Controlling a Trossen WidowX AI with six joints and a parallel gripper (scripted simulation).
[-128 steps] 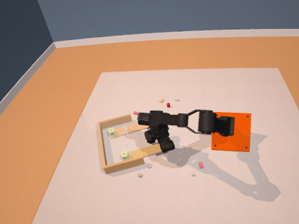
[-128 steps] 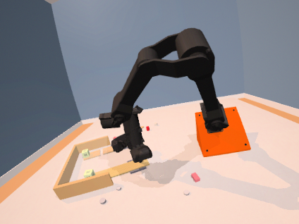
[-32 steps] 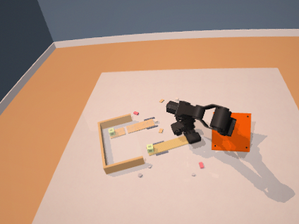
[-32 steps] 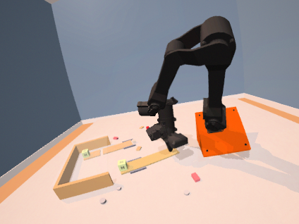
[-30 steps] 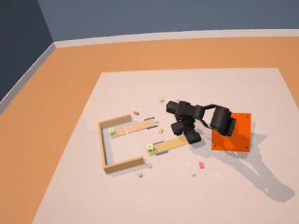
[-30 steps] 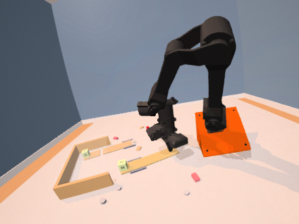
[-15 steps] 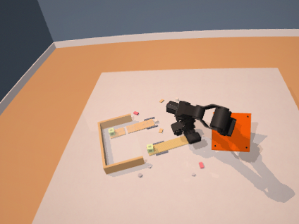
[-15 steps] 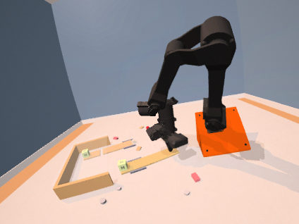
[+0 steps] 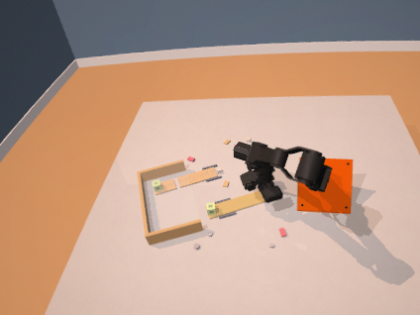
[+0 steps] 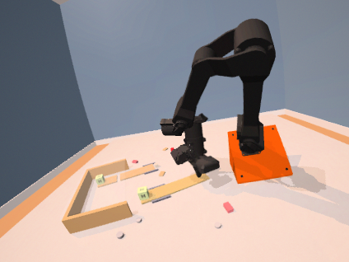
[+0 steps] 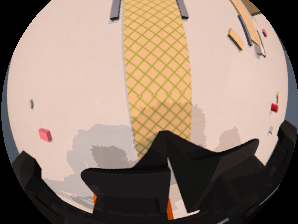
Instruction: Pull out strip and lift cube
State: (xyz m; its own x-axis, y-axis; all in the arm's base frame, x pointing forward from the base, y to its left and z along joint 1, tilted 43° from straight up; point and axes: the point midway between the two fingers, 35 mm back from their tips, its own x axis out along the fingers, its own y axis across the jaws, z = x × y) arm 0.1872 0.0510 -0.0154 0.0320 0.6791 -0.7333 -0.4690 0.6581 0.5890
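An unbroken yellow strip [image 9: 238,204] [image 10: 177,186] [image 11: 157,65] lies flat between two dark guide rails. A green cube [image 9: 211,208] [image 10: 143,193] with dark marks sits on its far end, outside the walls. My gripper [image 10: 200,175] [image 11: 162,135] is shut, with its tips down at the strip's near end; nothing shows between the fingers. Whether the tips touch the strip is hidden. The second strip has a long piece [image 9: 198,177] [image 10: 137,172] and a short piece [image 9: 168,186] [image 10: 109,180], with a gap between. Another marked green cube [image 9: 157,184] [image 10: 100,179] stands on the short piece.
A low wooden wall [image 9: 145,210] [image 10: 96,219] stands around three sides of the far area. A red block [image 9: 282,232] [image 10: 228,207] [image 11: 45,135] lies near the front. Small chips and discs are scattered about. The orange base plate [image 9: 317,200] [image 10: 267,170] is at the right.
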